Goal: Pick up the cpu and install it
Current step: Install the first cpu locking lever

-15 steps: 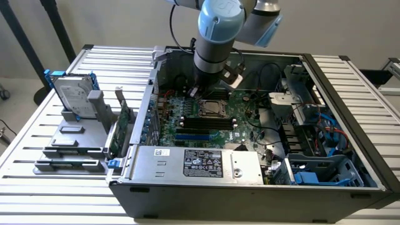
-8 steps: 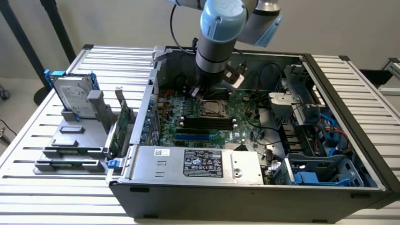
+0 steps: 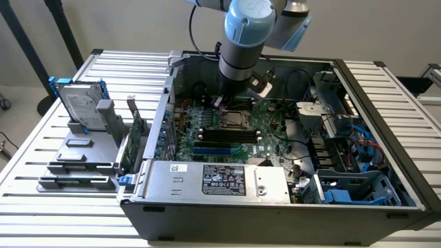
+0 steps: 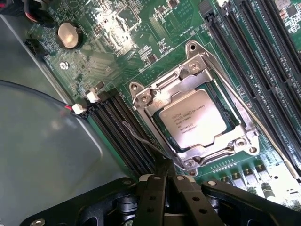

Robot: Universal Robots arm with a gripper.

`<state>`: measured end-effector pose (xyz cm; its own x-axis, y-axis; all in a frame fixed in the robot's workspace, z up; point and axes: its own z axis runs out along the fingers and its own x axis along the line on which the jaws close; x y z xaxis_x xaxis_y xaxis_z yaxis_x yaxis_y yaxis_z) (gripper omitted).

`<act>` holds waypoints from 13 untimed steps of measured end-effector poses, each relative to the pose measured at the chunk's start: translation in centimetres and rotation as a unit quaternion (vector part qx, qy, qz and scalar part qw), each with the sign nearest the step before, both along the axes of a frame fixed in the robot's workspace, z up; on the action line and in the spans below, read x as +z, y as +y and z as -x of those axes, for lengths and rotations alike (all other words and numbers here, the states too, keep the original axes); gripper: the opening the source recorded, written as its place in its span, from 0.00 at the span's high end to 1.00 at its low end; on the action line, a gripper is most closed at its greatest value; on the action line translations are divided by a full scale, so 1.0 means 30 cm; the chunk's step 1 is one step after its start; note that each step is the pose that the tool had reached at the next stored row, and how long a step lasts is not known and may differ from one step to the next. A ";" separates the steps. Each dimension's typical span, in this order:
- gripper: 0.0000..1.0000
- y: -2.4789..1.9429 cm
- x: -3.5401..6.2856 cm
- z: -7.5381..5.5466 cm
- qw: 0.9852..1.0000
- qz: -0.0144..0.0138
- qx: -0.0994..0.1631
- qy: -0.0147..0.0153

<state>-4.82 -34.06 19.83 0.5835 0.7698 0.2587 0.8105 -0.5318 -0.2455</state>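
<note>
While its fingers stood clenched together and empty, the pincer point(image 4: 164, 181) hovered at the edge of the metal socket frame point(image 4: 188, 70). The cpu point(image 4: 190, 117) lay seated inside that frame on the green motherboard point(image 4: 117, 42), within the open computer case point(image 3: 276, 217).

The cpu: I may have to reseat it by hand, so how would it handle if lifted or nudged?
The cpu looks flat with a metal top, so probably rigid and slippery. It sits inside the socket frame, so a nudge likely won't slide it.
</note>
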 end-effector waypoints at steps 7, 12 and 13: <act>0.89 0.003 -0.001 -0.019 1.000 0.002 -0.003 0.000; 0.89 0.004 -0.002 -0.026 1.000 0.005 -0.005 0.000; 0.89 0.005 -0.002 -0.026 1.000 0.006 -0.005 0.000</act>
